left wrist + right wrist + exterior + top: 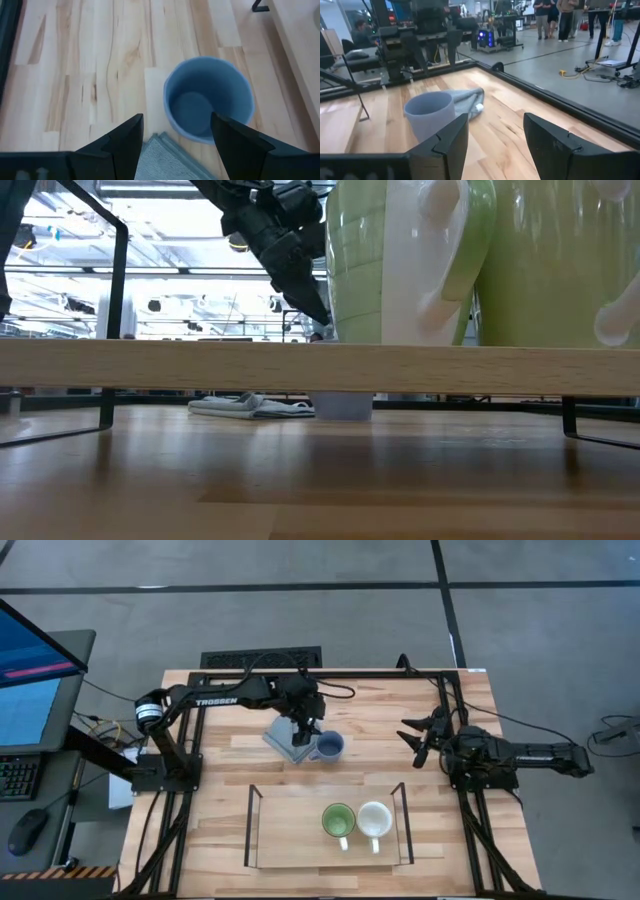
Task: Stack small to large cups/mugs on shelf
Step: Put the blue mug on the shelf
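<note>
The blue-grey mug (330,747) stands upright on its base on the tabletop, beside a grey folded cloth (285,740). My left gripper (306,732) hovers open just above and to the left of it. In the left wrist view the mug (209,100) lies ahead of the open fingers and the cloth (165,160) lies below them. The green mug (338,820) and the cream-white mug (374,820) stand upright side by side on the shelf (290,830). My right gripper (420,735) waits open at the table's right, facing the blue-grey mug (429,117).
The shelf's board (320,367) spans the low view, with the two mugs on top (370,260) and black wire ends (250,825). The shelf's left half is bare. People and equipment stand in the room beyond the table (555,15).
</note>
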Available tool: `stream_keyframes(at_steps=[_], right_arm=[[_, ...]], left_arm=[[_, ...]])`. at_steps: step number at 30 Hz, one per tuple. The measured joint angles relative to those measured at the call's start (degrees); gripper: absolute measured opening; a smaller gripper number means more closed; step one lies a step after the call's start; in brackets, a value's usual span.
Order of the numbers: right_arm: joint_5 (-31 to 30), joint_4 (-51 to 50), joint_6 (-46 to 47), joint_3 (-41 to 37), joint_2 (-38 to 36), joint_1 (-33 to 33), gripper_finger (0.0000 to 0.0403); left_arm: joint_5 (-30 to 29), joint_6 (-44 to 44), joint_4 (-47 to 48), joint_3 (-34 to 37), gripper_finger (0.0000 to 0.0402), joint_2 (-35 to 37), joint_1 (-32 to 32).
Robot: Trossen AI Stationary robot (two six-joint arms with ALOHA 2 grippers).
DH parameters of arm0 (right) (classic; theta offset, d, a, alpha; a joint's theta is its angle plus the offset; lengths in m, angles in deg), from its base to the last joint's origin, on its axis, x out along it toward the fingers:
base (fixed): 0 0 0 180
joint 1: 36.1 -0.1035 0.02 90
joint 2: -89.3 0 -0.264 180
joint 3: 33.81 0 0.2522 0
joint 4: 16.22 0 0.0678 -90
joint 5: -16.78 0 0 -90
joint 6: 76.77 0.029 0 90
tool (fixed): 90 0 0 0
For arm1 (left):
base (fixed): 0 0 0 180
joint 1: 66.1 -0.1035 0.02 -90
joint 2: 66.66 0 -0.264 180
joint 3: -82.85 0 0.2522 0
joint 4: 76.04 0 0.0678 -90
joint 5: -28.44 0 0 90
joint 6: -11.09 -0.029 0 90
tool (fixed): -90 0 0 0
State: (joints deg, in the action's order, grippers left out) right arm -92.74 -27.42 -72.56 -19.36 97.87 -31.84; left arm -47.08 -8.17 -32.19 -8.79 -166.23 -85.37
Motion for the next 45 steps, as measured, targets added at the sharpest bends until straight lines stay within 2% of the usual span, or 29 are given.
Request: stream_keyframes(at_steps=[13, 26, 33, 45], right_arm=[[0.0, 0.9, -4.2, -0.1, 0.0, 0.0, 0.0212], [0.0, 1.1, -4.3, -0.1, 0.0, 0.0, 0.0212], [0.0, 1.1, -4.3, -0.1, 0.0, 0.0, 0.0212], [-0.1, 0.9, -4.3, 0.0, 0.1, 0.0, 0.0212]], left_arm=[[-0.2, 8.0, -1.6, 0.1, 0.0222, 0.0, 0.1], [-0.4, 10.1, -2.1, 0.1, 0.0222, 0.0, 1.1], [-4.5, 13.7, -1.6, 0.1, 0.0222, 0.0, 1.6], [-4.9, 16.1, -2.6, 0.0, 0.0222, -4.4, 2.0]])
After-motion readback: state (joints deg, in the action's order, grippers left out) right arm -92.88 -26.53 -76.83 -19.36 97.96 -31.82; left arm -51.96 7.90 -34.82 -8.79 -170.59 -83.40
